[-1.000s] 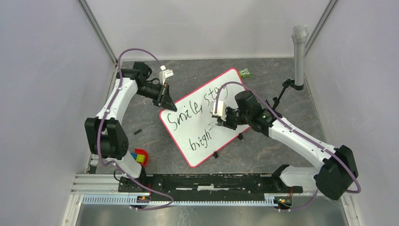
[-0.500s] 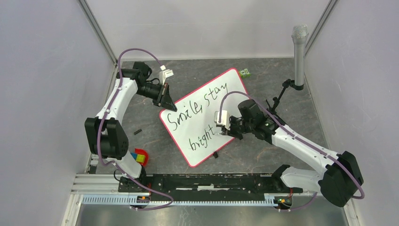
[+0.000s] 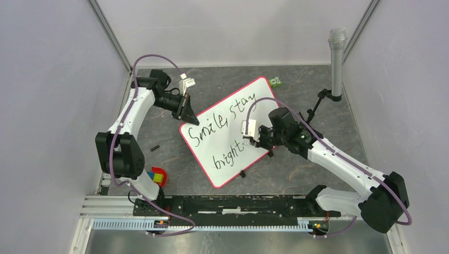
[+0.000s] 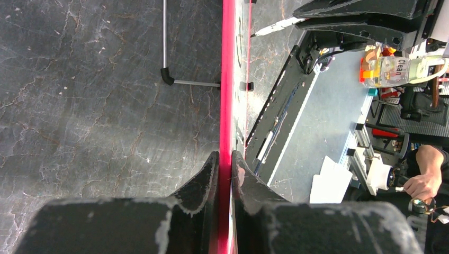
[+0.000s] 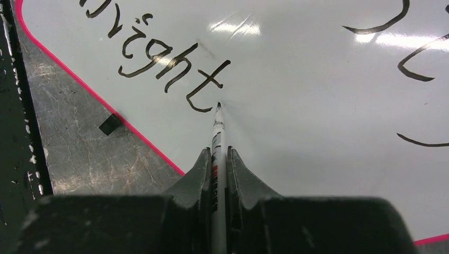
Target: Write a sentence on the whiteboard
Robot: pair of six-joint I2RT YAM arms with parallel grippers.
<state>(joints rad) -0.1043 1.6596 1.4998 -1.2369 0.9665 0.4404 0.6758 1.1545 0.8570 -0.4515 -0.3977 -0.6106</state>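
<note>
Now "bright" has gained its t — the right gripper (image 5: 218, 152), clenched on the marker (image 5: 217, 124), nears finishing the sentence (image 3: 209, 133) on the whiteboard (image 5: 317, 106).

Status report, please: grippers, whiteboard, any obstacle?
Left gripper shut on whiteboard edge. Right gripper shut on marker, tip at sentence end. Nothing blocks the marker.

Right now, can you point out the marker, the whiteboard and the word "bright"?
marker (image 5: 217, 137): right wrist view, white barrel behind the tip.
whiteboard (image 3: 263, 92): top external view, bare white near its far corner.
bright (image 5: 159, 58): right wrist view, its middle letters.
</note>
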